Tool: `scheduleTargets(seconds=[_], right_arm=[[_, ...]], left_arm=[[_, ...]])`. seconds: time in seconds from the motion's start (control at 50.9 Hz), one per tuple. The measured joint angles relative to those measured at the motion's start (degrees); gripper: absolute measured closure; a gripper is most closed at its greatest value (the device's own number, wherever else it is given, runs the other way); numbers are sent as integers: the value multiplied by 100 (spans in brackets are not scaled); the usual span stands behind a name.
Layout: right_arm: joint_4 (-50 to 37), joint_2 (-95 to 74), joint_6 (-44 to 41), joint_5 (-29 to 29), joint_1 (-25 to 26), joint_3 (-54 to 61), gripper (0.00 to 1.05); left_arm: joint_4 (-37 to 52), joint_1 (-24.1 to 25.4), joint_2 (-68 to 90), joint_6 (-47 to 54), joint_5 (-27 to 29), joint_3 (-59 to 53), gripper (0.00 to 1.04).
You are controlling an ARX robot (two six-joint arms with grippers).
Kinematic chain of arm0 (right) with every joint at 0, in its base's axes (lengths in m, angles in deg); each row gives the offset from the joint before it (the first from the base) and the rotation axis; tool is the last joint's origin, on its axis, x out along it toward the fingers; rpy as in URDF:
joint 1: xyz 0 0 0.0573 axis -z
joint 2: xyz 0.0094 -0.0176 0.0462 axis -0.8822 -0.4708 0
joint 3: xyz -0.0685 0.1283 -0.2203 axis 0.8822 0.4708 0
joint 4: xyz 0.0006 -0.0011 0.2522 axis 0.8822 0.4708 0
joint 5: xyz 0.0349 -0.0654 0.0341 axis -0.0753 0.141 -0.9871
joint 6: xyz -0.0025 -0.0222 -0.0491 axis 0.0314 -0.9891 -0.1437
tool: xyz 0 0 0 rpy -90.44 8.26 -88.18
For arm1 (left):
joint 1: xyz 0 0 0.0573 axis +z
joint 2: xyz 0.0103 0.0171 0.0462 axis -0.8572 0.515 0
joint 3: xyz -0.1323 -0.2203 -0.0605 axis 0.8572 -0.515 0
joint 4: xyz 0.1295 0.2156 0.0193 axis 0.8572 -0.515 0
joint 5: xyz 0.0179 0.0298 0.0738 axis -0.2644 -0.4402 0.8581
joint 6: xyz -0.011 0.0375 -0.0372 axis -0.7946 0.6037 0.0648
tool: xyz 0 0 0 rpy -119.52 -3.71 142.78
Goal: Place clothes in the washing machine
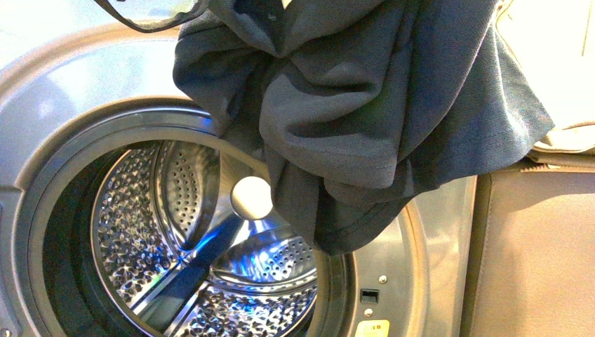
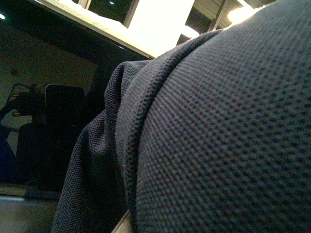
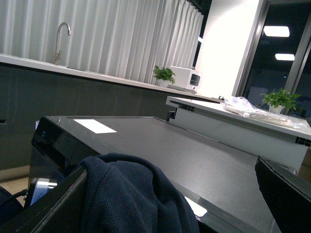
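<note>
The clothes [image 1: 351, 98], a dark navy knit garment with a stitched hem, hang bunched from above in front of the upper right of the washing machine's [image 1: 63, 91] open porthole. The perforated steel drum [image 1: 175, 246] shows behind and below them. My left gripper is shut on the clothes; in the left wrist view the fabric [image 2: 218, 136] fills the middle and right of the frame and hides the fingers. My right gripper [image 3: 170, 204] is open above the machine's flat top; the clothes [image 3: 131, 199] lie over one finger [image 3: 48, 204], the other finger [image 3: 286, 194] is bare.
Beige quilted fabric [image 1: 554, 70] lies on a brown cabinet [image 1: 540, 253] to the right of the washer. Beyond the machine's grey top [image 3: 170, 145] are a counter with a tap [image 3: 60, 34], potted plants [image 3: 164, 74] and a white appliance [image 3: 184, 77].
</note>
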Motion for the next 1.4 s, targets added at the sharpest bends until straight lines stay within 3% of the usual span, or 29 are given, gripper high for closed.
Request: scheduleTargets(seconds=[0.157, 0.236, 0.334, 0.688, 0.884, 1.179, 1.297, 1.395], right_arm=[[74, -13, 46, 116, -22, -35, 8], [1368, -146, 575, 1274, -245, -636, 8], [2347, -68, 1008, 2006, -348, -737, 8], [2863, 1012, 1488, 2092, -398, 343, 8], [3145, 1589, 1786, 2168, -678, 1047, 8], [3034, 2022, 2122, 2070, -323, 1943, 8], [1797, 2514, 1462, 3753, -409, 2951, 24], [1141, 3121, 1152, 3904, -127, 3960, 38]], left_arm=[[0, 7, 7, -20, -13, 0, 96], [0, 24, 7, -24, -44, -2, 96], [0, 46, 7, -35, -85, -28, 96], [4, 118, 7, -46, -107, -66, 96], [59, 162, 50, -76, -103, -111, 96], [251, 295, 70, -149, -157, -433, 96], [372, 332, 68, -151, -197, -649, 96], [485, 385, 68, -153, -236, -887, 96]])
